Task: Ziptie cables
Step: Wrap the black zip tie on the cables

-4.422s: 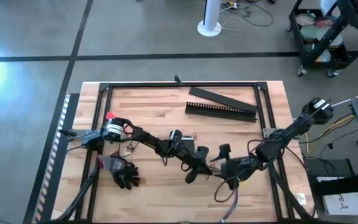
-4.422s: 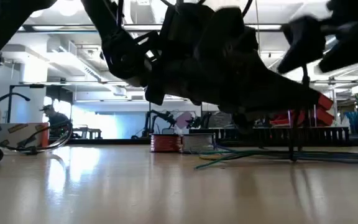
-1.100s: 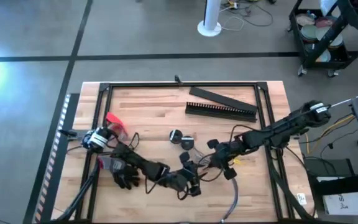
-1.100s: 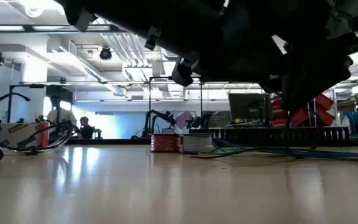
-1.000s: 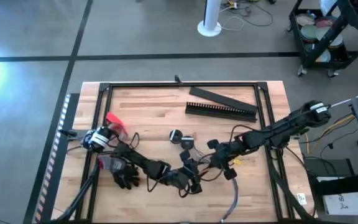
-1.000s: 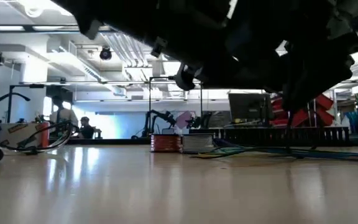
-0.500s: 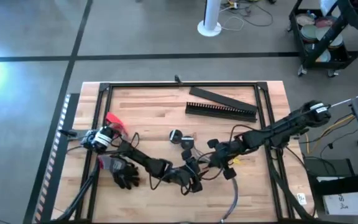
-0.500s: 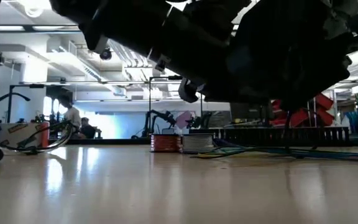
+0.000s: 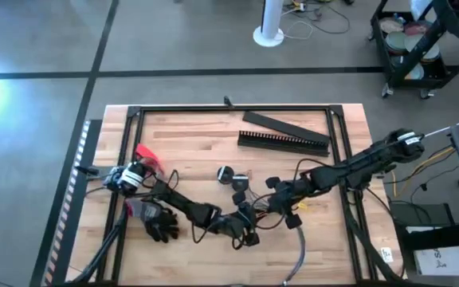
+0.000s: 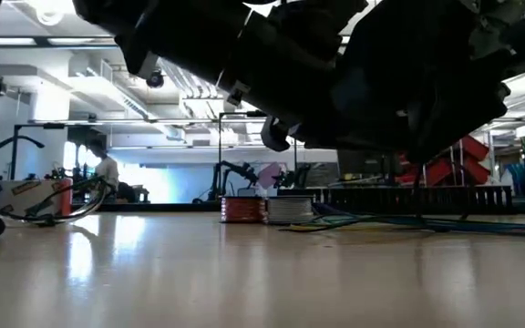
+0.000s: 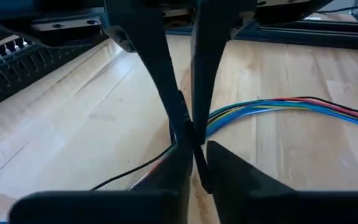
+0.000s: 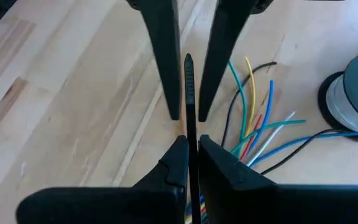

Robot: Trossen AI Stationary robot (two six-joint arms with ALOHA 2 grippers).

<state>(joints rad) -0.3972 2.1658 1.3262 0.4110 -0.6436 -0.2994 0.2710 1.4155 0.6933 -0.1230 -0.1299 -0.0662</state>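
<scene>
My two grippers meet tip to tip near the table's middle, toward its near edge, above the wood. My right gripper [image 9: 271,203] [image 12: 190,146] is shut on the ziptie [image 12: 188,93], a thin black strip that sticks out past its fingertips. My left gripper [image 9: 248,226] [image 11: 197,152] faces it and is slightly open around the same strip. The cables' bundle of coloured wires [image 11: 278,107] [image 12: 253,118] lies on the table just beside both grippers. Its grey sheathed part [image 9: 300,257] curves toward the near edge. Whether the ziptie goes round the wires is hidden. My left gripper has the ziptie's strip [image 11: 194,163] between its two fingers, right next to the right gripper's fingertips. Its fingers come about level from the table's left. The strip is clear of the table. My right gripper pinches the ziptie [image 12: 189,138] between its two fingers, coming from the table's right and far side. The strip runs on along the fingers, and its pointed free end [image 12: 188,60] reaches in between the left gripper's fingers. It is held off the wood.
A comb-toothed black duct [image 9: 284,142] and a flat black bar [image 9: 281,122] lie at the far side. Small round spools [image 9: 228,175] [image 12: 356,93] sit just beyond the grippers. A black glove [image 9: 159,223] lies near the left arm's base, and a black frame [image 9: 233,108] rings the table.
My left gripper has stayed in about the same place, at the right gripper's fingertips. My right gripper has kept its place.
</scene>
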